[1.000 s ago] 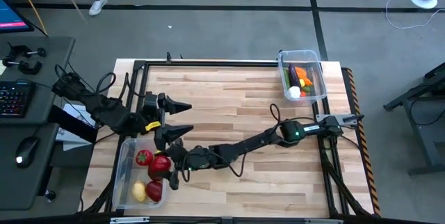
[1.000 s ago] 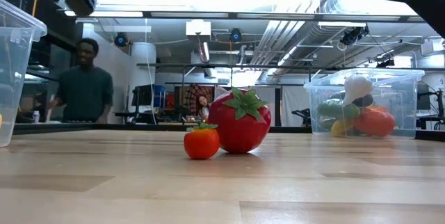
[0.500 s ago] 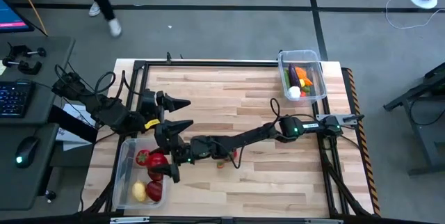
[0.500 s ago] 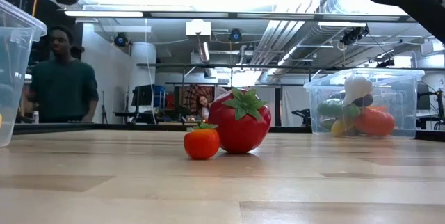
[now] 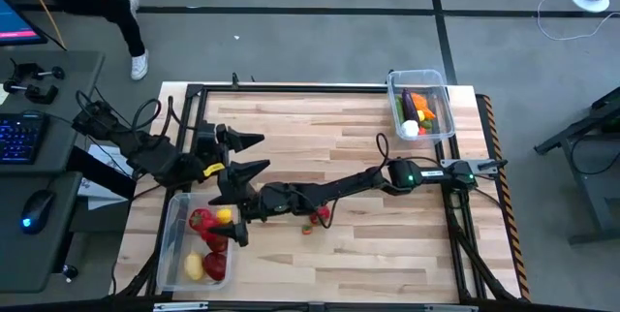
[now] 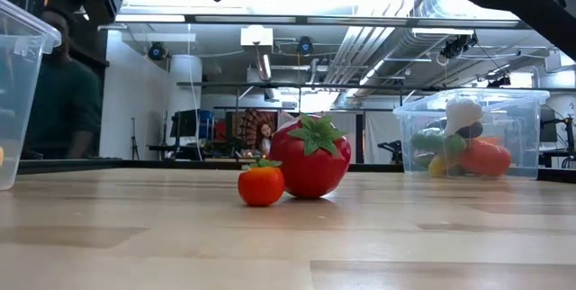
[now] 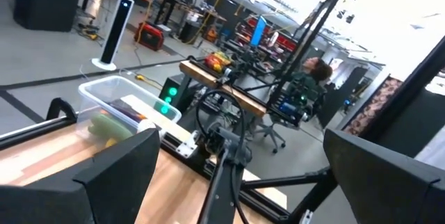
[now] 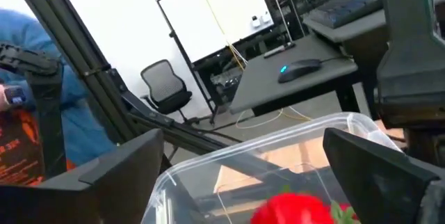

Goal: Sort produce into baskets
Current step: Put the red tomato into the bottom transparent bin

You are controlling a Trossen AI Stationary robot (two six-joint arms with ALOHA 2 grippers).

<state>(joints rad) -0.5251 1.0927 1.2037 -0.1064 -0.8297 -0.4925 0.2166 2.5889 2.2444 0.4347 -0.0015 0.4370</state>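
Note:
The near left basket (image 5: 176, 254) holds red fruits (image 5: 205, 244), a yellow lemon (image 5: 194, 266) and another yellow piece (image 5: 225, 216). My right gripper (image 5: 229, 221) hangs open over this basket's far right corner, level and reaching from the table's right. In its wrist view (image 8: 243, 161) nothing is between the fingers, and a red fruit (image 8: 299, 209) lies below. A big red strawberry (image 6: 310, 157) and a small red tomato (image 6: 261, 185) rest on the table mid-way. My left gripper (image 5: 260, 153) waits open, raised beyond the basket. The far right basket (image 5: 422, 107) holds vegetables.
My right arm (image 5: 339, 191) stretches across the table's middle above the strawberry and tomato (image 5: 312, 221). A black frame rail (image 5: 291, 87) borders the wooden table. A desk with keyboard and mouse (image 5: 34, 210) stands to the left. A person (image 5: 116, 12) walks beyond the far left corner.
My right gripper has drawn back a little toward the table's right and far side over the near left basket and has opened. A yellow piece now shows in the basket under its fingers. The person behind the table has walked left.

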